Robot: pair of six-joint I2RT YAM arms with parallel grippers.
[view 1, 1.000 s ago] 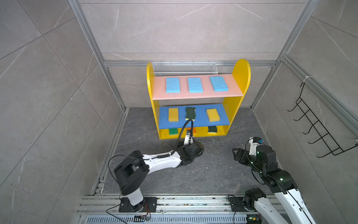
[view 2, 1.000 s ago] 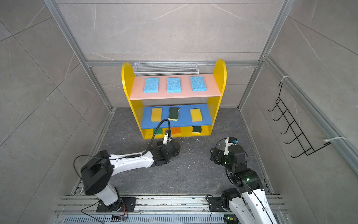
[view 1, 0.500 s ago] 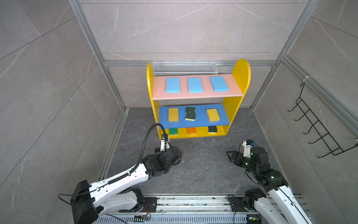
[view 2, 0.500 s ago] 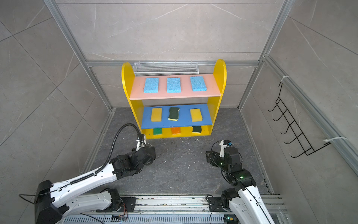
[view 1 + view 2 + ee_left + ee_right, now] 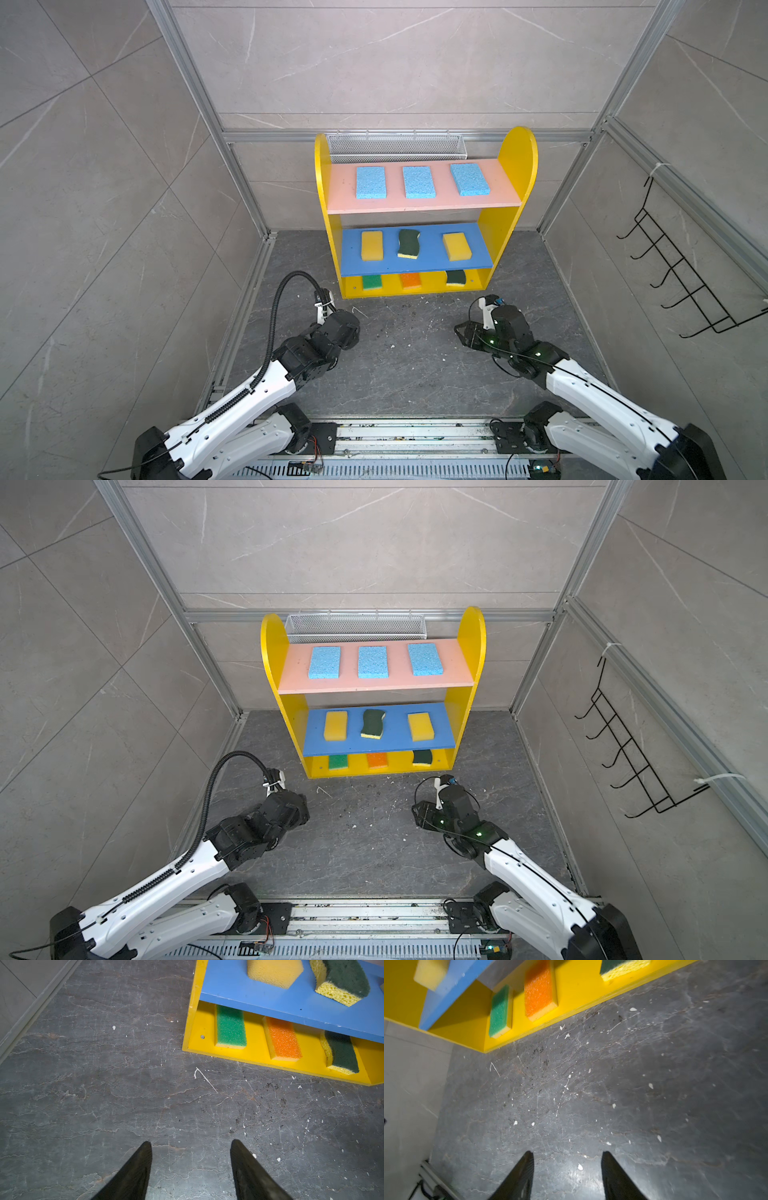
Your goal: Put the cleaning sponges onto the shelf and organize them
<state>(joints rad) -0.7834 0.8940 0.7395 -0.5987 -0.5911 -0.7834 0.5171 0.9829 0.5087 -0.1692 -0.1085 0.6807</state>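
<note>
The shelf [image 5: 517, 166] stands at the back against the wall. Three light blue cleaning sponges [image 5: 418, 182] lie in a row on its pink board. The blue board holds two yellow ones [image 5: 371, 246] with a dark-green wavy one [image 5: 408, 243] between them. On the yellow base sit a bright green [image 5: 230, 1026], an orange [image 5: 283, 1040] and a dark-green wavy sponge [image 5: 342, 1053]. My left gripper [image 5: 190, 1144] hovers open over bare floor in front of the shelf's left corner. My right gripper [image 5: 567, 1154] is open over the floor in front of the shelf's right part. Neither holds anything.
A silver wire-mesh basket [image 5: 395, 147] hangs on the wall behind the shelf. A black wire hook rack [image 5: 681, 282] is on the right wall. Aluminium posts [image 5: 245, 183] frame the corners. The arms' base rail [image 5: 415, 432] runs along the front. White specks dot the dark floor [image 5: 407, 365].
The left arm has pulled back from the shelf's base toward the front left. The right arm has moved lower and in toward the middle. All sponges stay where they were.
</note>
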